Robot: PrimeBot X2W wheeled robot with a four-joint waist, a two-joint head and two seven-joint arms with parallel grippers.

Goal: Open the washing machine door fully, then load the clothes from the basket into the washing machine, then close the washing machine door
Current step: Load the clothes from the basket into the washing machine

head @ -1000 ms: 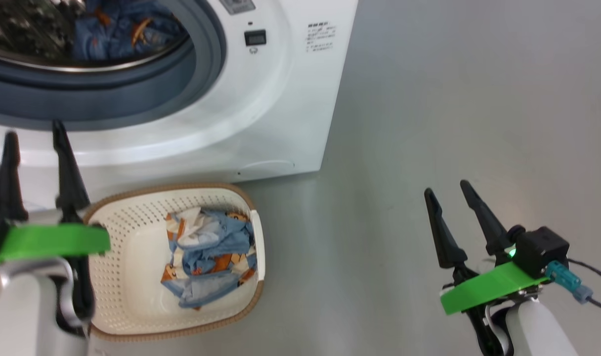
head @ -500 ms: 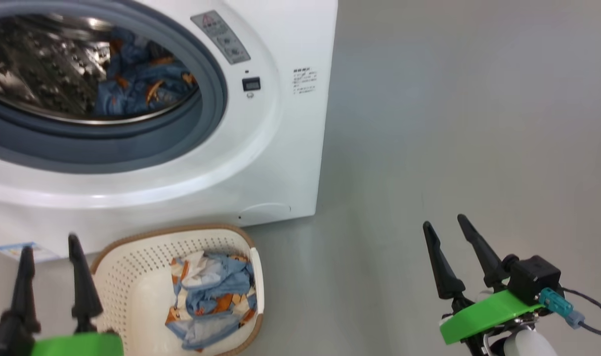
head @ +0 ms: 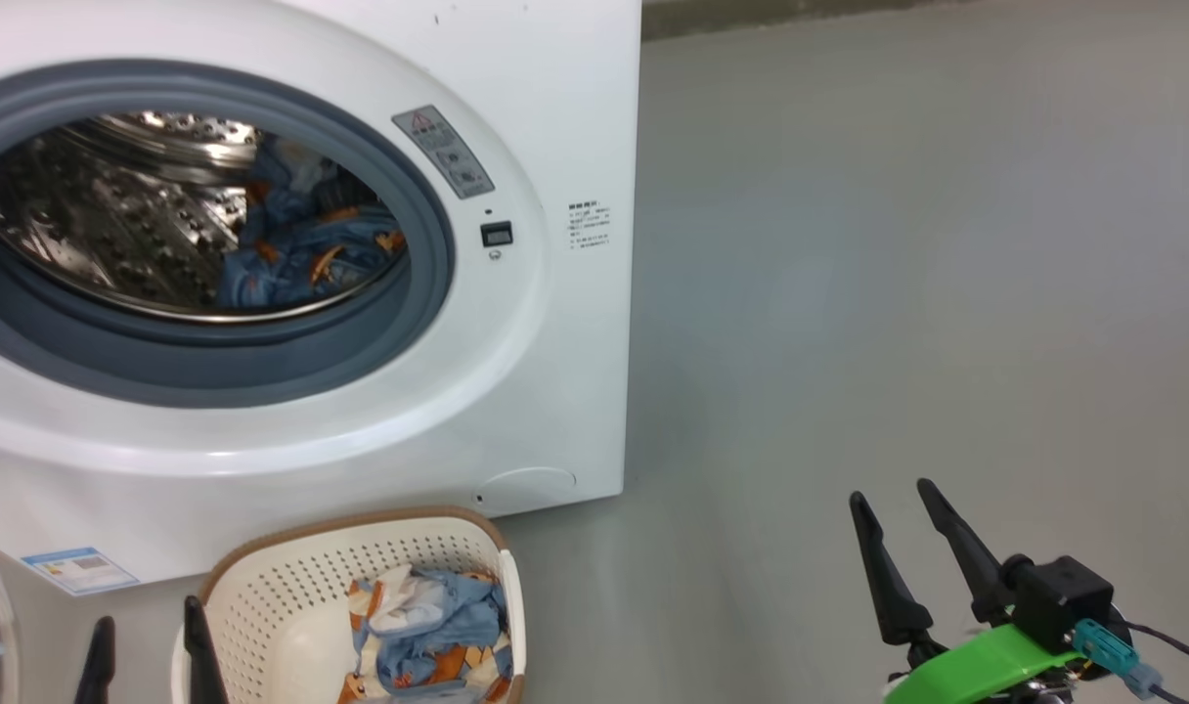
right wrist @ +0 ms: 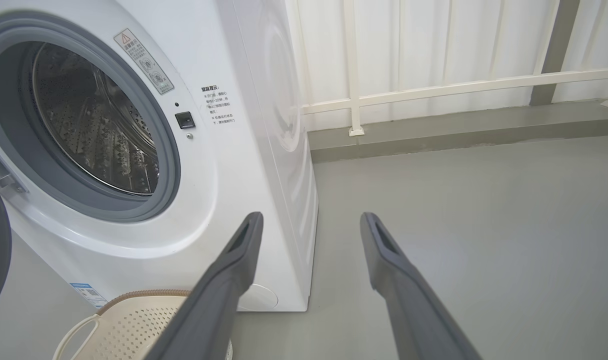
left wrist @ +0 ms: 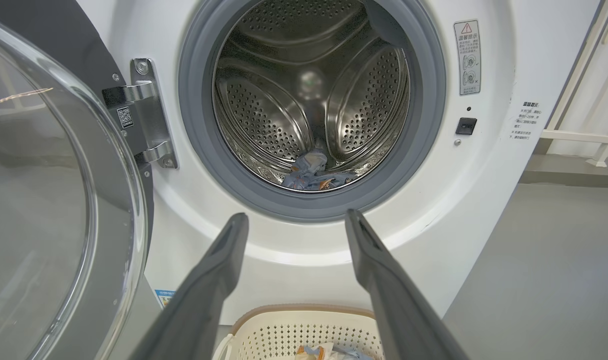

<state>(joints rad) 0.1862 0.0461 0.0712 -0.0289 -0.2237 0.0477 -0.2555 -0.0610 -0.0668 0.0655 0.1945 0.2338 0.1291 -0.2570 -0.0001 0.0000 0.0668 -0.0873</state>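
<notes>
Camera tipped up; left fingers (left wrist: 209,280) dropped back near, wide, empty. Right fingers (head: 888,587) wide, empty, off right. Left: washing machine door (left wrist: 59,200) open. Some clothes (head: 301,254) in drum (head: 115,225), more in near basket (head: 262,577). Best: dip into basket, pinch thick bunch, lift clear of rim.

Left end effector (head: 150,653) sits at the near left, its two dark fingertips (head: 203,657) pointing up and spread wide, empty. Right end effector (head: 895,501) at the near right, fingers parted, tilted slightly left, holding nothing.
</notes>
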